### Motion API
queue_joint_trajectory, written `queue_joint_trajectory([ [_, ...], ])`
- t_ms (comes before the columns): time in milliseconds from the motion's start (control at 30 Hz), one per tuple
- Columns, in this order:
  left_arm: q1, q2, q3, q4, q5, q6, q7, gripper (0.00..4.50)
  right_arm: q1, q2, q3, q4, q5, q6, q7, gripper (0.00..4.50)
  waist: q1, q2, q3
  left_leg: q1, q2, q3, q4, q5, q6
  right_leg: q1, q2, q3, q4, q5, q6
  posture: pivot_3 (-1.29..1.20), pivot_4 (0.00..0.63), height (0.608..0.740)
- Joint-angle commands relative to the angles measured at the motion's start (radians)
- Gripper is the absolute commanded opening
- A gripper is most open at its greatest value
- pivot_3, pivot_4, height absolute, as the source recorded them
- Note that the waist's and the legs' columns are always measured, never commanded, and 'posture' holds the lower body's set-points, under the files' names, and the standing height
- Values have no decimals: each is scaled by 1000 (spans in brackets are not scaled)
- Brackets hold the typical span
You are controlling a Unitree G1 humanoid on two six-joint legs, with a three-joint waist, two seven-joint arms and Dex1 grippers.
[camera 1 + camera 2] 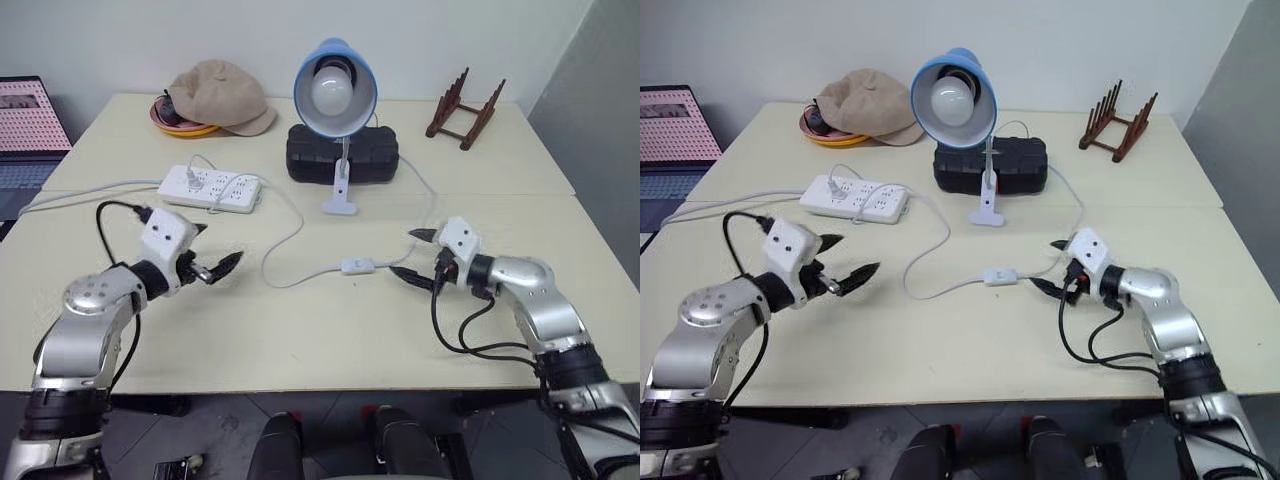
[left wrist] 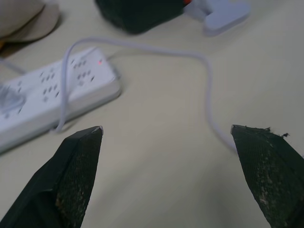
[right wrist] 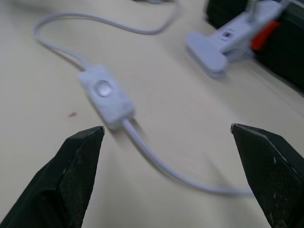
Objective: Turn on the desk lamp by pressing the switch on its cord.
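Step in hand: approach to the switch; no contact yet, by my reading.

Desk lamp (image 1: 335,85) stands at 12 o'clock on the table (image 1: 300,330), shade facing me, bulb unlit, clip base resting on the tabletop in front of a black case (image 1: 342,153). Its cord (image 1: 290,235) loops down across the table and runs through the switch (image 1: 356,266), which lies flat near the table's centre, at about 1 o'clock from me.

My right gripper (image 1: 412,255) sits just beside the switch, at its 3 o'clock, fingers spread wide and empty, aimed inward at it. In the right wrist view the switch (image 3: 105,96) lies ahead of the fingertips with its round button facing up.

My left gripper (image 1: 214,251) hovers at the switch's 9 o'clock, well apart from it, fingers also wide apart and holding nothing. Power strip (image 1: 211,188) lies beyond it at 11 o'clock, red indicator lit.

Next move, as I judge it: close the right gripper on the switch to hold it. The switch is light and loose on the cord, so it may skid; the left gripper could pin the cord on its side.

Cap (image 1: 220,95) and wooden rack (image 1: 466,108) at far edge, not involved.
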Motion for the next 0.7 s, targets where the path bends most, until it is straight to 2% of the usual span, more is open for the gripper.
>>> queue_joint_trajectory([
  [33, -54, 45, -75, -122, -53, 43, -139, 4500, -105, 3, 53, 104, -12, -69, 150, 4481, -1, 0, 0, 0, 0, 0, 0, 0, 0, 0, 0, 0, 0, 0, 0, 0, 150, 740],
  [200, -95, 57, -133, -189, -68, 89, -205, 4500, -208, 45, 101, 262, -52, -160, 224, 4481, -5, 0, 1, -2, 0, 0, 0, 0, 0, -1, 0, 0, 0, 0, 0, 0, 150, 740],
  [567, -81, 53, -110, -208, -77, 104, -216, 4500, -304, 118, 99, 486, -113, -292, 221, 4481, -6, 0, 1, -2, 0, -1, 0, 0, 0, -1, 0, 0, 1, 0, 0, 0, 150, 740],
  [700, -82, 49, -106, -210, -83, 109, -214, 4500, -327, 134, 95, 537, -118, -326, 219, 3733, -6, 1, 1, -1, 0, -1, 0, 0, 0, -1, 0, -1, 1, 0, 0, 0, 150, 740],
])
